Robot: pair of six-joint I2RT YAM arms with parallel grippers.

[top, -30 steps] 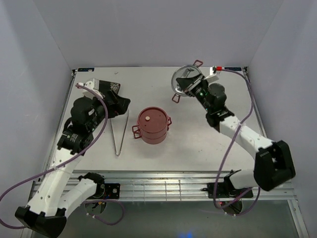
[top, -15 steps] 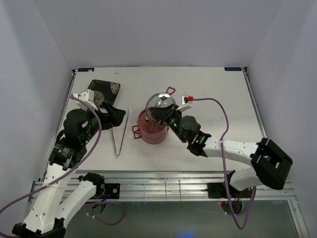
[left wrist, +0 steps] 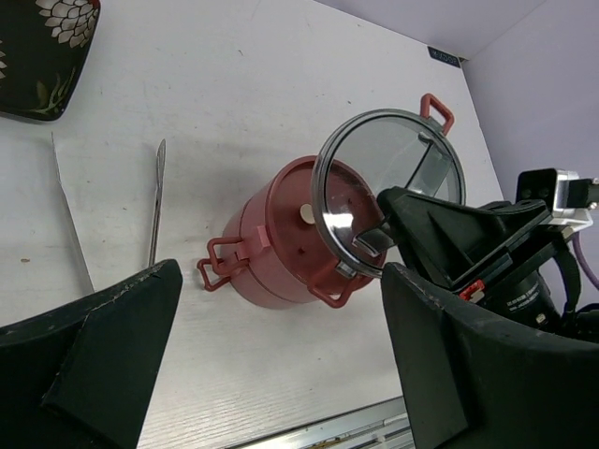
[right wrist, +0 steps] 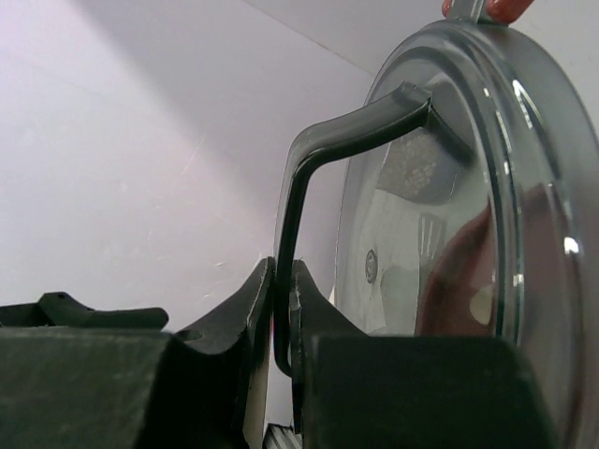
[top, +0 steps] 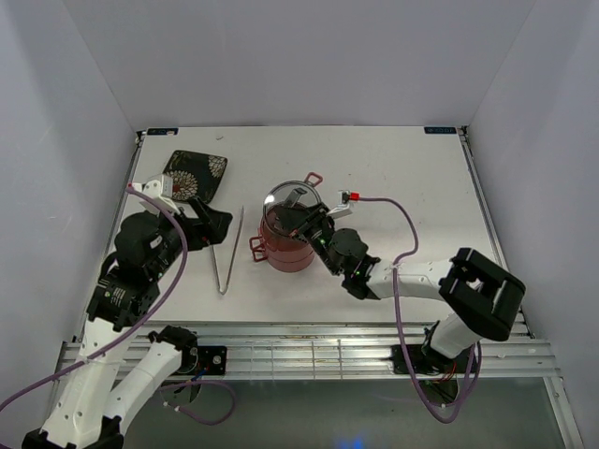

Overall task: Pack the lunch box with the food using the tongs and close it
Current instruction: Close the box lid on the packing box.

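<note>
**Top lid over the box, not seated yet**

Change: a second ago the right end effector [top: 304, 210] holds the grey top lid [top: 291, 197] behind and to the right of the box. Now we have it over the lunch box [top: 286, 247] at mid-bench. In the wrist view its fingers [right wrist: 253, 309] are pressed together on the lid's bent handle [right wrist: 314, 159].

The lid is tilted and not flat on the stack. We cannot tell if its low edge touches the rim. The red disc lid [left wrist: 299, 210] covers the top bowl, so no food is visible. We read this as the closing step, with levelling and lowering left to do.

The left end effector [top: 210, 224] is spread wide, holds nothing, and has pulled back toward the left edge.

Room:
- The box is well off every bench edge.
- The tongs [top: 227, 250] lie just left of the box, apart from it, with the V pointing at the near edge.
- The patterned plate [top: 196, 175] sits in the far-left corner.
- The right arm lies low across the near-right, its cable looping above it.
- The exit path looks best back toward the right edge.
</note>
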